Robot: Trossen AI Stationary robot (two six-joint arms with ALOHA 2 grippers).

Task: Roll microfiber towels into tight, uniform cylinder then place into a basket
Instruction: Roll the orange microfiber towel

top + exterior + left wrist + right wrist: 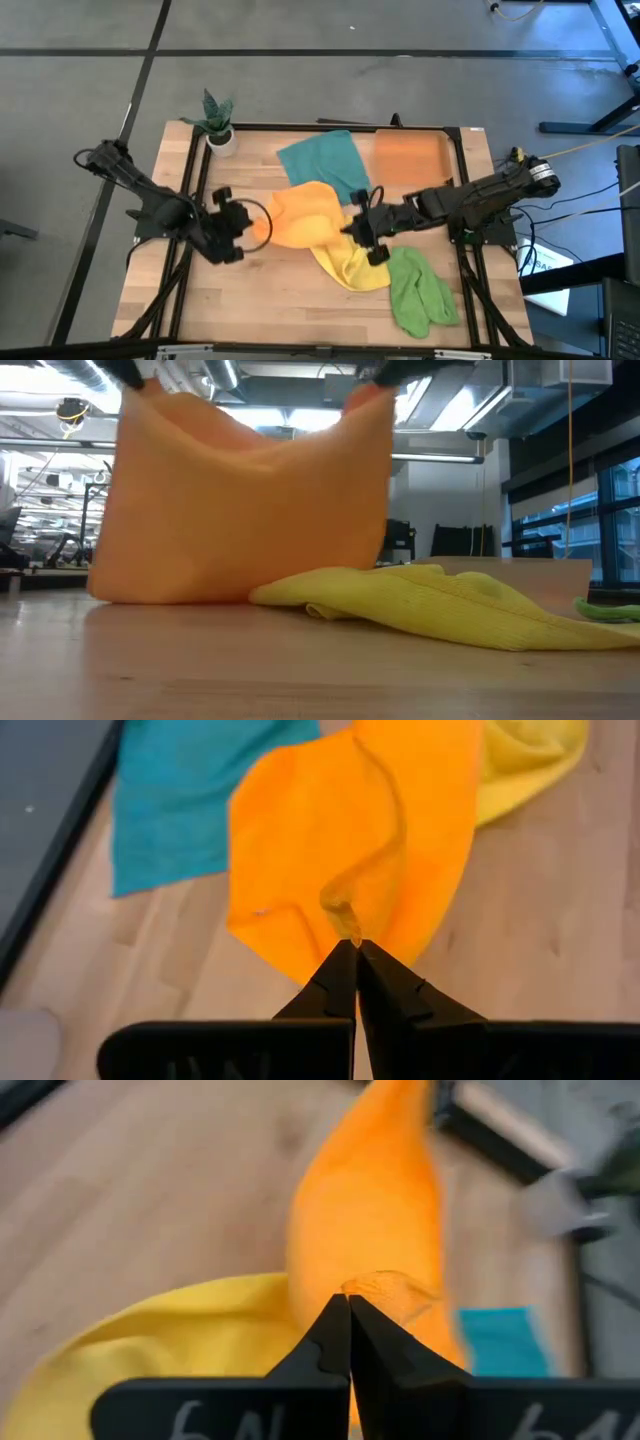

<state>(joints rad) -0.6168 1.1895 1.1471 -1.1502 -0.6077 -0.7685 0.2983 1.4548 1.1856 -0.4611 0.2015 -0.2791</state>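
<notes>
Mid-table, orange towel held up off the wood by two corners, hanging as a sagging sheet between both grippers; low view shows it draped like a curtain with its bottom edge down at the tabletop. Left gripper jaws fully closed, pinching one corner of the orange towel; in the high view it sits at the towel's left edge. Right gripper jaws also closed tight, pinching the opposite corner; in the high view it is at the towel's right edge, over the yellow cloth.

Yellow towel lies crumpled flat, partly under the orange one and running toward the near right; low view shows it spread just in front of the hanging orange sheet. Teal towel lies flat behind the orange one, toward the far edge. Light green towel bunched at the near right, touching the yellow one's end. None rolled.

Basket, translucent orange, at the far right of the table, just beside the teal towel; no towel in it. Small potted plant at the far left corner.
</notes>
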